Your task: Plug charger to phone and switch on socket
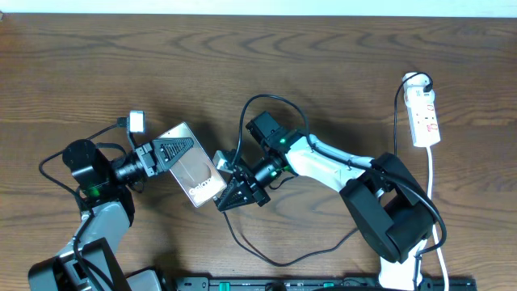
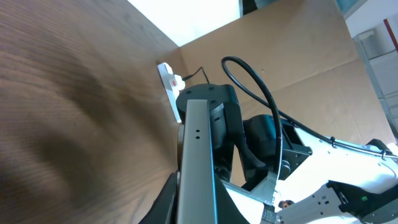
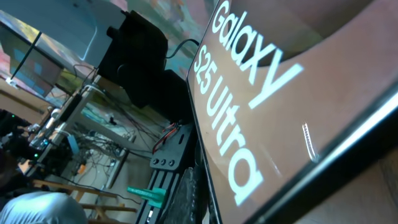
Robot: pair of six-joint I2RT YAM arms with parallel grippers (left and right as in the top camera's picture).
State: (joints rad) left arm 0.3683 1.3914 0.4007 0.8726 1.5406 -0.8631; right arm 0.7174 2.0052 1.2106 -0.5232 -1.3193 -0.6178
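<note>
Phone (image 1: 192, 167) mid-frame, clamped in the left gripper (image 1: 167, 153); right gripper (image 1: 233, 193) closed, seemingly on the charger (image 1: 266, 257), at its lower end. Plugging-in step; next needs exact port alignment

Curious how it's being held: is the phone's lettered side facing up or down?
Up: seen from overhead, the phone, clamped in the left gripper, shows its glossy grey face with white lettering.

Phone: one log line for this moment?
left gripper: shut on phone | right gripper: shut at phone's other end | charger: cable slack on table | socket: far right, untouched
</note>
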